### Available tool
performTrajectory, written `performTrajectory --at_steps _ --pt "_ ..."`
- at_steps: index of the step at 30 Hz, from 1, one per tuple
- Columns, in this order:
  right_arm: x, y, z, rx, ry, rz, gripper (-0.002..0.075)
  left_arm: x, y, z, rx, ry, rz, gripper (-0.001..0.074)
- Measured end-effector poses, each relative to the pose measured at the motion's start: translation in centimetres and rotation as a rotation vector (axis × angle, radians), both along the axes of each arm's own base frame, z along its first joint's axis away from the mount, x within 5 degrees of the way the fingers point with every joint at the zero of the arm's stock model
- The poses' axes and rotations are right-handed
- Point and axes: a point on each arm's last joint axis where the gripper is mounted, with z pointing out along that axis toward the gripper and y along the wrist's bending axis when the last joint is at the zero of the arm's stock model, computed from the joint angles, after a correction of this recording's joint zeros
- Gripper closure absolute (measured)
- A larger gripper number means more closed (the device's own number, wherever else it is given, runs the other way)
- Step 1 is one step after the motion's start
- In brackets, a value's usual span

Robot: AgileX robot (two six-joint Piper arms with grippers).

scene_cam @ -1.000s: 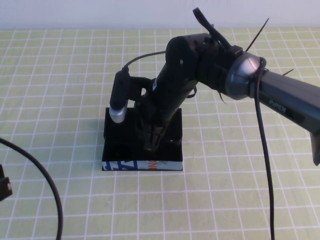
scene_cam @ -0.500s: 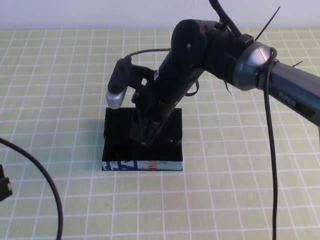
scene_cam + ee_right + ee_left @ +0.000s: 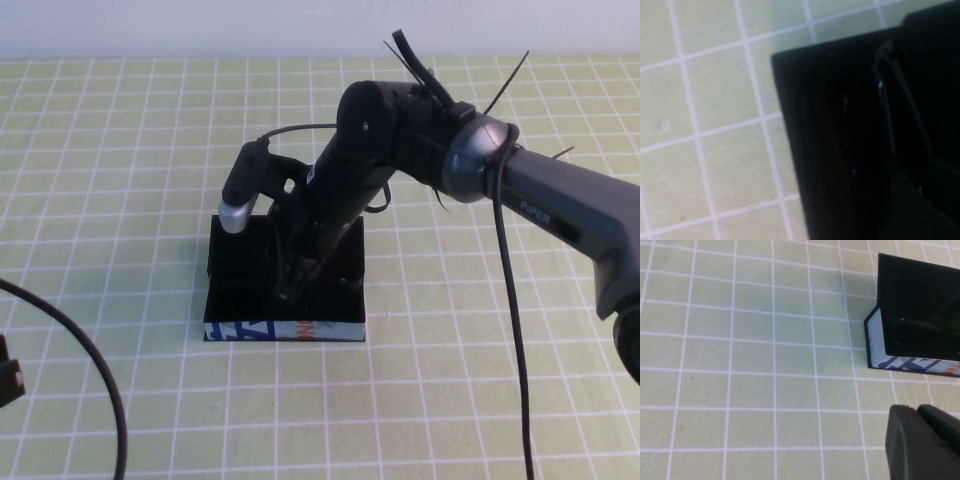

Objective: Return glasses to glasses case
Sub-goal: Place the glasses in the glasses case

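right gripper (image 3: 290, 285) reaches down into the open case (image 3: 285, 328), fingers' state unclear | glasses (image 3: 890, 115) lie inside, apparently seated | left gripper (image 3: 922, 442) parked off case; state unclear

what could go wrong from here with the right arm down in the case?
1. The right gripper reaches into the open glasses case; lifting out, it could drag the glasses or case along.
2. Black glasses in a black interior: seating is hard to confirm.

The left gripper sits apart from the case.
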Motion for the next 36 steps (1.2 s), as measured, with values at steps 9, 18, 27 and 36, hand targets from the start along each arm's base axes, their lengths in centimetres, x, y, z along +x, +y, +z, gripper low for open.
performTrajectory --at_steps 9,18,27,36 --pt "1.5 -1.1 -2.0 -0.003 0.050 -0.068 0.0623 0.0 0.0 -0.1 0.004 0.007 -0.002 0.0738" --pt "1.3 -1.2 0.6 0.114 0.066 -0.084 0.0623 0.0 0.0 -0.1 0.008 0.006 -0.003 0.0738" --pt "1.2 -1.7 0.6 0.056 0.053 -0.058 0.0622 -0.1 0.0 -0.2 0.011 0.020 -0.004 0.0738" --pt "1.5 -2.2 0.4 0.021 0.038 -0.071 0.0622 -0.1 0.0 -0.2 0.012 0.024 -0.005 0.0738"
